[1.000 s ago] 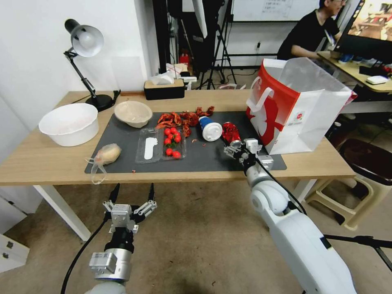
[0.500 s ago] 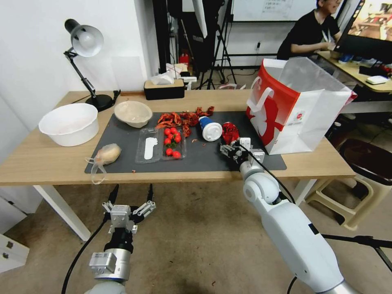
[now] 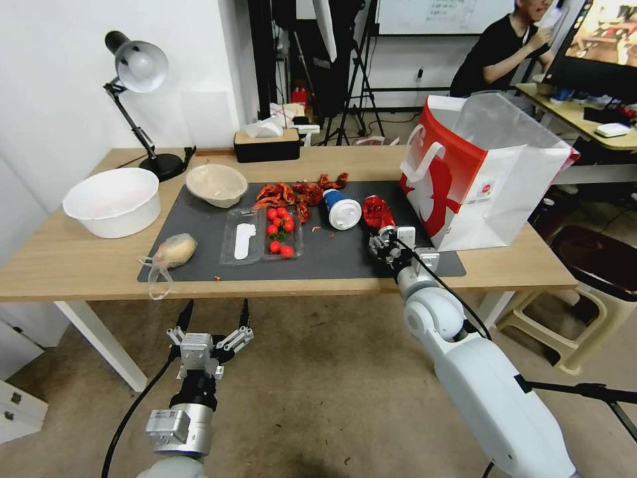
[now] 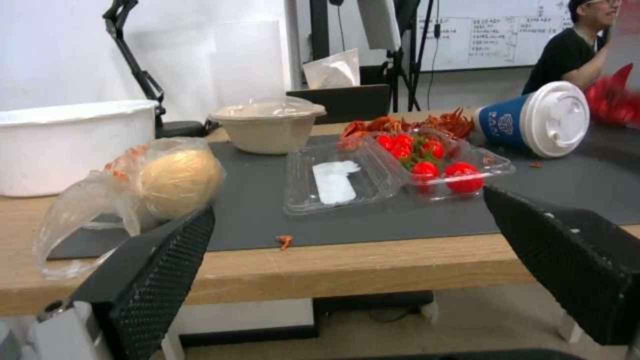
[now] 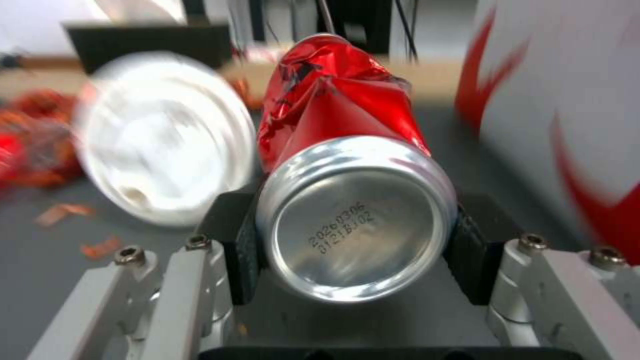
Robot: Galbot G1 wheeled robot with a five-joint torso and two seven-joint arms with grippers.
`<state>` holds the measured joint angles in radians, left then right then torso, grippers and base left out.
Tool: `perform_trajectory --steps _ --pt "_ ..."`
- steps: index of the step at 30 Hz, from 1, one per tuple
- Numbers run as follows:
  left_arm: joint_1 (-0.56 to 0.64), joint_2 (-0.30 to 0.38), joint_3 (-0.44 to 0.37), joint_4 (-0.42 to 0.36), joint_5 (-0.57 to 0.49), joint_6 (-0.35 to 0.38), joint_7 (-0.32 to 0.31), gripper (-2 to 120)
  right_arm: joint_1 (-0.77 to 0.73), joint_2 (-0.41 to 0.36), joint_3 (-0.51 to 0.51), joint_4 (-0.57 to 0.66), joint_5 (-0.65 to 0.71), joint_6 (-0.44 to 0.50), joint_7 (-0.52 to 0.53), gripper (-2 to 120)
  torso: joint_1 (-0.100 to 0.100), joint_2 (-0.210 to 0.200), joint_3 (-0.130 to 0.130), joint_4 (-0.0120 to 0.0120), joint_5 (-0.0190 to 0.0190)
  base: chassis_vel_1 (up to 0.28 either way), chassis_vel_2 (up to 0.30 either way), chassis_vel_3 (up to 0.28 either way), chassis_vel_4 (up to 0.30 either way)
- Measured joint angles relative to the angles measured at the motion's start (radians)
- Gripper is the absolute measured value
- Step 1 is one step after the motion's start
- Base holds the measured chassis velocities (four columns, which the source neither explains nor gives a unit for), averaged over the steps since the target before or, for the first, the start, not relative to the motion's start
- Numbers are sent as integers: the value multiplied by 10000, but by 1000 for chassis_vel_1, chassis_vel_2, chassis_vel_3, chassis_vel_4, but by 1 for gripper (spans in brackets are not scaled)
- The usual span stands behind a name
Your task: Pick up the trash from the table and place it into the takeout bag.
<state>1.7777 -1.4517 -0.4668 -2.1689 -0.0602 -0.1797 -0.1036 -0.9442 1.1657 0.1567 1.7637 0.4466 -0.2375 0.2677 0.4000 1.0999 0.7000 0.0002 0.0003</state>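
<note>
Gripping crushed red can (image 5: 347,200) | right gripper (image 3: 383,240) | table (image 3: 79,265)

Right arm stretched over the table's (image 3: 79,272) front edge, right gripper (image 3: 383,240) clamped on the crushed red can (image 3: 375,212), left gripper (image 3: 213,332) parked below that edge, fingers spread

You're getting bright, even room light with soft shadows; the head view is bowing at its edges, the blue cup's white lid (image 5: 167,137) is smearing with motion blur in the right wrist view, and glare is sitting on the crushed red can (image 5: 353,220)
</note>
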Motion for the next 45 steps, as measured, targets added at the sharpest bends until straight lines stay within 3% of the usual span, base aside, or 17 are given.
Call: perform_trajectory --steps 6,8,13,17,22,25,27,29,31,32,33,36,37,40,45 --pt "26 9 -1 -60 0 -43 -30 100 -750 -723 700 1561 -833 1014 -1145 52 -1 1 -1 -2 -2 0 0 0 0" --pt "41 11 -22 -63 1 -76 -46 100 -1009 -1008 1185 2116 -1047 1860 -1536 52 -1 2 -1 -2 -3 0 0 0 0" --pt "42 10 -24 -63 3 -87 -47 100 -1041 -1055 1291 2204 -1050 2034 -1589 52 -2 2 -1 -2 -1 0 0 0 0" --pt "61 -9 -21 -54 28 -148 -62 100 -882 -1519 2149 2632 -938 3268 -1724 52 -2 2 -1 -4 2 0 0 0 0" --pt "63 -11 -16 -54 30 -150 -62 100 -831 -1563 2197 2643 -920 3324 -1715 52 -2 2 -1 -4 2 0 0 0 0" --pt "78 -25 21 -76 54 -153 -61 100 -303 -2006 2432 2621 -396 3439 -1375 52 -2 1 0 -2 11 0 0 0 0" --pt "117 -71 106 -147 114 -153 -47 100 578 -2646 2647 2416 672 2832 -609 52 -2 2 -1 -2 -7 0 0 0 0" --pt "133 -83 114 -166 134 -154 -47 100 781 -2805 2648 2354 958 2535 -391 52 -2 1 1 -1 8 0 0 0 0" --pt "193 -134 164 -220 233 -161 -43 100 1814 -3476 2545 2043 2156 858 898 54 -1 1 0 -1 -6 0 0 0 0" --pt "217 -157 167 -241 280 -175 -43 100 2141 -3671 2487 1884 2543 348 1238 57 -1 1 1 0 4 0 0 0 0" --pt "217 -157 167 -241 280 -175 -43 100 2141 -3671 2487 1884 2543 348 1238 57 -1 1 1 0 4 0 0 0 0" --pt "302 -233 200 -344 390 -221 -30 100 2857 -3970 2395 1376 4075 -1590 1982 72 -1 1 0 0 -3 0 0 0 0" --pt "302 -233 200 -344 390 -221 -30 100 2857 -3970 2395 1376 4075 -1590 1982 72 -1 1 0 0 -3 0 0 0 0" --pt "337 -296 191 -369 441 -242 11 100 2925 -3917 2312 1036 3928 -1957 1867 89 0 0 1 -1 0 0 0 0 0" --pt "355 -329 185 -401 453 -243 18 100 2882 -3909 2311 1084 3868 -1987 1768 99 -1 1 1 -2 -1 0 0 0 0"
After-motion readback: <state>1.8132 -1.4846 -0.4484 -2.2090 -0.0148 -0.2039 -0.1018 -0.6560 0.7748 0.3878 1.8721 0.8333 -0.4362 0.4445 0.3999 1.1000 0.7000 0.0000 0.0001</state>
